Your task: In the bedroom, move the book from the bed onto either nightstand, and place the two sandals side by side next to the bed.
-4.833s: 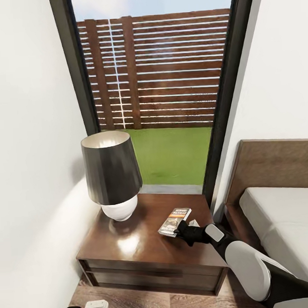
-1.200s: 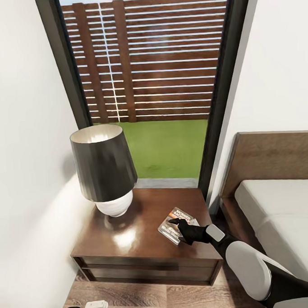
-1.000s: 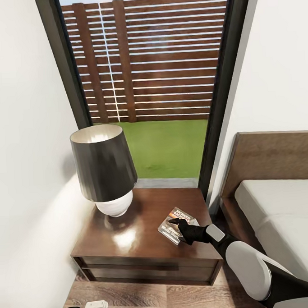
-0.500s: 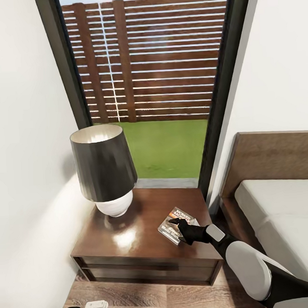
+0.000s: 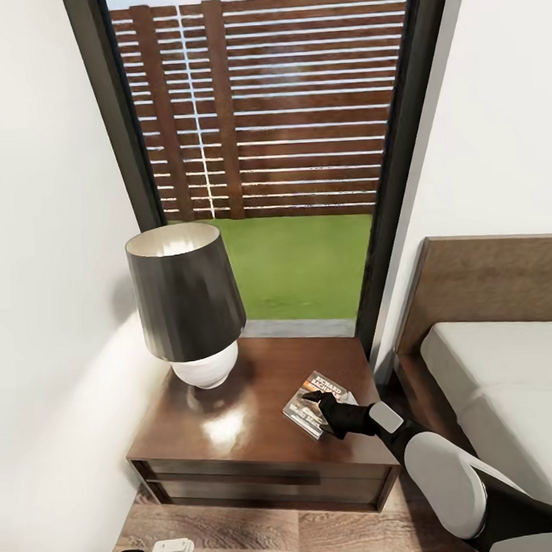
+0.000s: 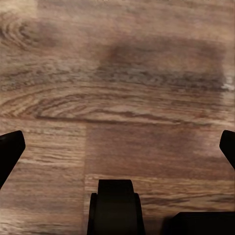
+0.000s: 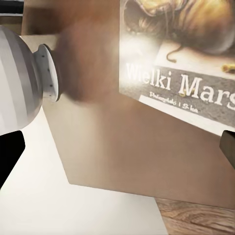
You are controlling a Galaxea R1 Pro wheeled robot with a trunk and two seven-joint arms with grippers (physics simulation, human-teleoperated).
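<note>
One bed (image 5: 508, 377) lay at the right of the head view, its wooden headboard against the white wall and its mattress running off the frame's edge. A narrow strip of floor separated it from the single nightstand (image 5: 236, 440), which stood in the corner under the tall window, its left side close to the wall. One lamp (image 5: 187, 301) with a dark shade and white base took up the nightstand's back left part, leaving the middle and front of the top bare. One book (image 5: 313, 402) lay flat near the right edge of the nightstand, cover up. The right pincer (image 5: 322, 409) hovered over the book's near end; in the right wrist view its fingertips sat wide at the frame's sides, spread apart and gripping nothing. The left pincer (image 6: 117, 147) hung low over the wood floor (image 6: 117, 88), also spread wide and empty.
</note>
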